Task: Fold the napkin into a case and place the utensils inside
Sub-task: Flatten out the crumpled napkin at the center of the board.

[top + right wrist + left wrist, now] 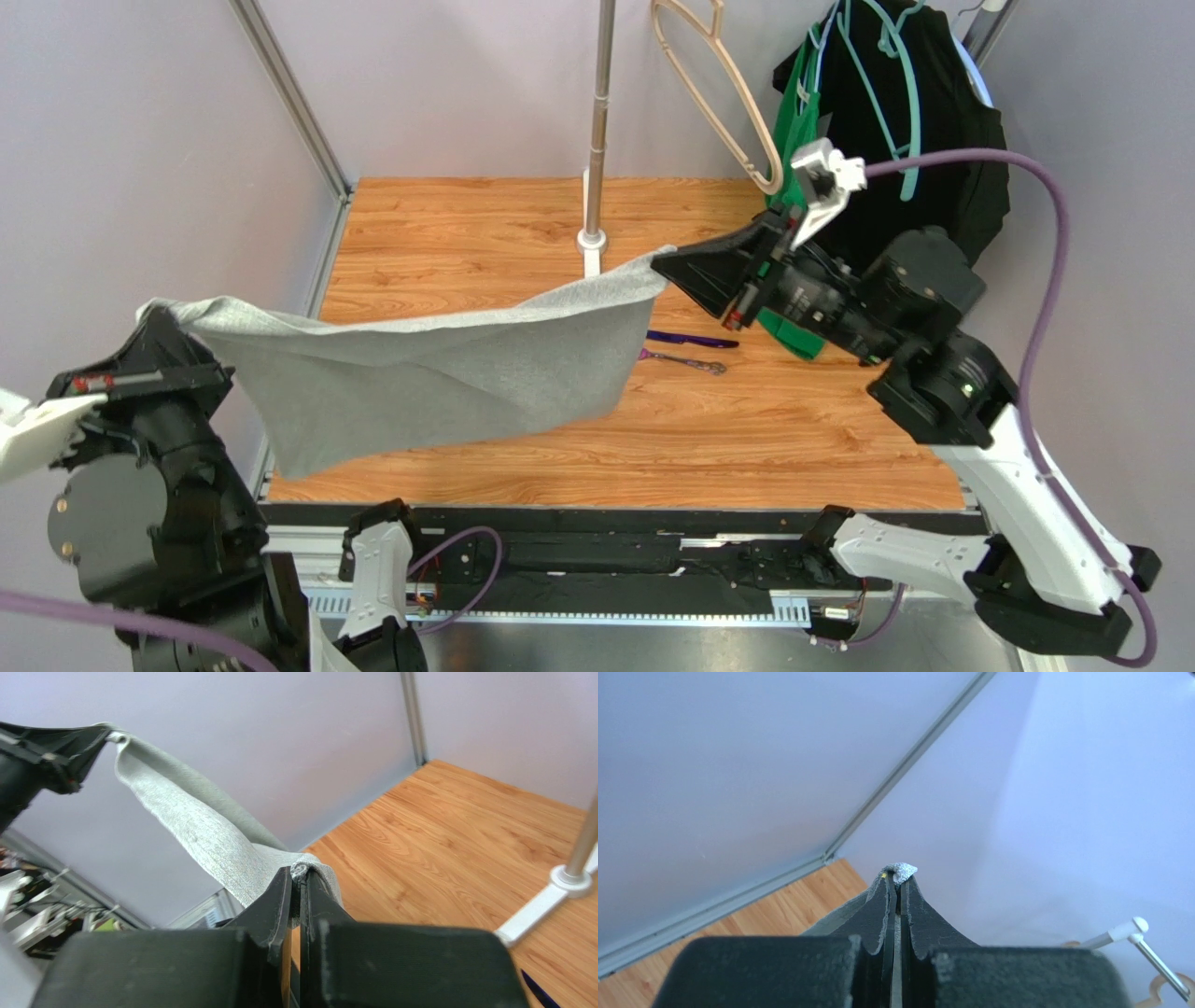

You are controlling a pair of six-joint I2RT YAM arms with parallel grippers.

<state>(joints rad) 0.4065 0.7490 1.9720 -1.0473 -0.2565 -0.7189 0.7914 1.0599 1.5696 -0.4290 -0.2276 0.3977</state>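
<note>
A: How is the napkin held?

B: One top corner is pinched in the left gripper, the other in the right gripper. Both pairs of jaws are pressed shut on cloth. It is stretched aloft over the table, presumably so a fold can be laid.

A: Has a case been formed?

B: Not yet. The utensils are seen lying on the wood beyond, enclosed by nothing.

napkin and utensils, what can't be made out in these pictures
- Utensils, top view: their left ends meet the napkin's hanging edge and may be covered.
- Table, top view: the part under the lifted napkin is hidden.
- Left wrist view: the left gripper blocks all but a tuft of napkin.
- Right wrist view: only one dark utensil tip shows, cut off by the bottom edge.
</note>
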